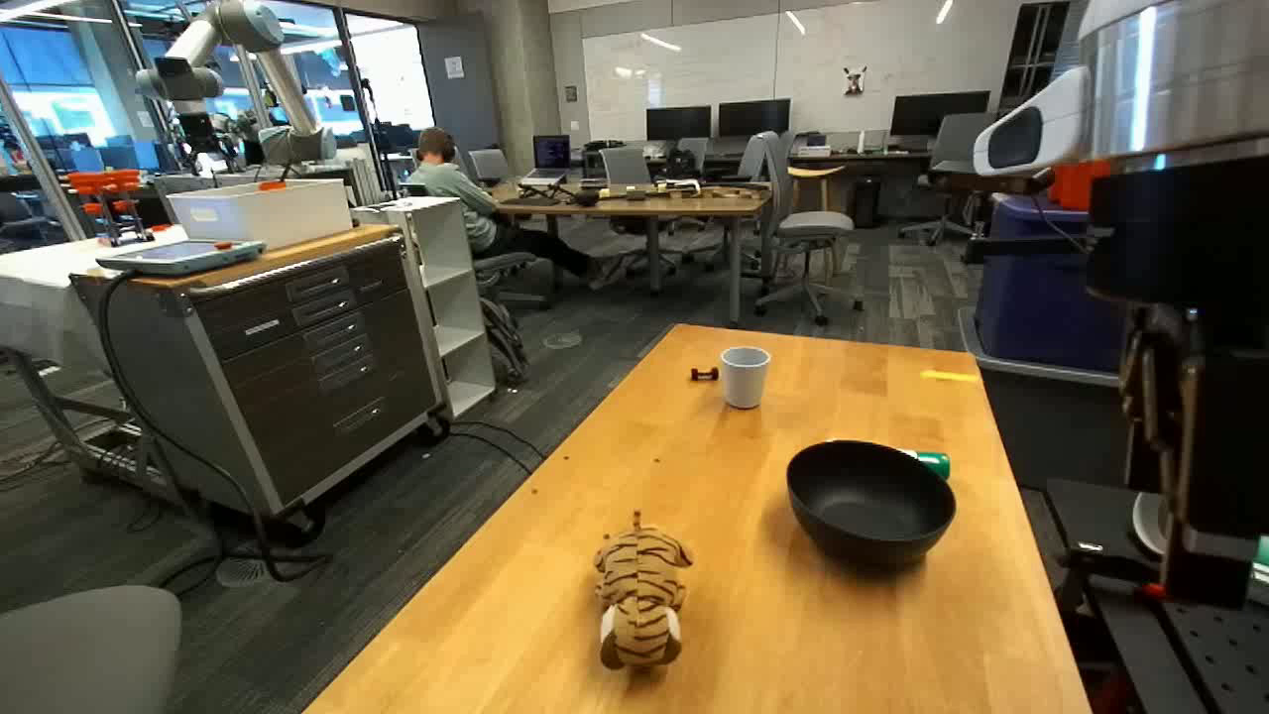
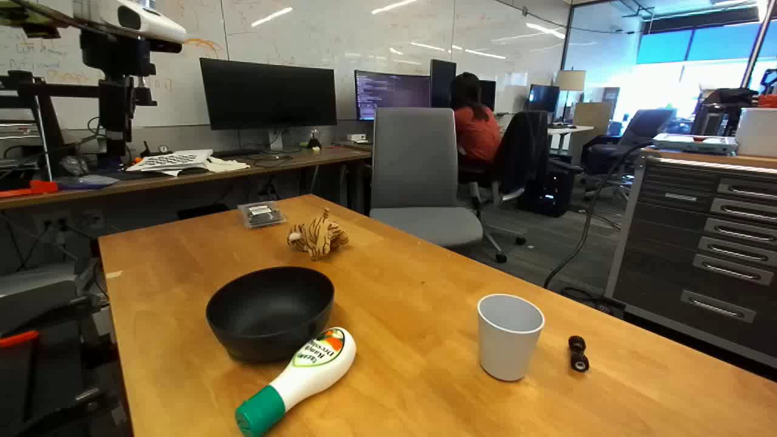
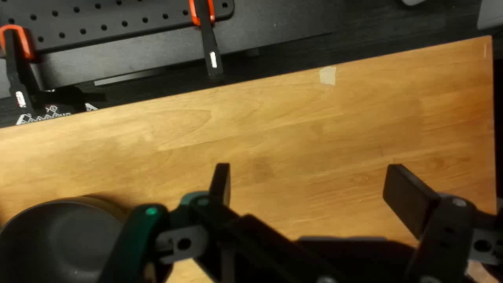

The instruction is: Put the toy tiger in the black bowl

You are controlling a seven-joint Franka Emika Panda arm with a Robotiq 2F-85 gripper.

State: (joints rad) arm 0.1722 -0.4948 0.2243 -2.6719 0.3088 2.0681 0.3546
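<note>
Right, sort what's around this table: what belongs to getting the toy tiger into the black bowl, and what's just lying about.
For the job:
toy tiger
black bowl
tool, open

Just lying about:
pale cup
dressing bottle
small dumbbell-shaped piece
clear plastic box

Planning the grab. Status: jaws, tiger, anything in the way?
Jaws open, holding nothing. Plush tiger on table, outside black bowl. Possible snags: clear plastic case near tiger, dressing bottle beside bowl.

Table [image 1: 714, 476] from opposite ends in exterior views, wrist view downward
</note>
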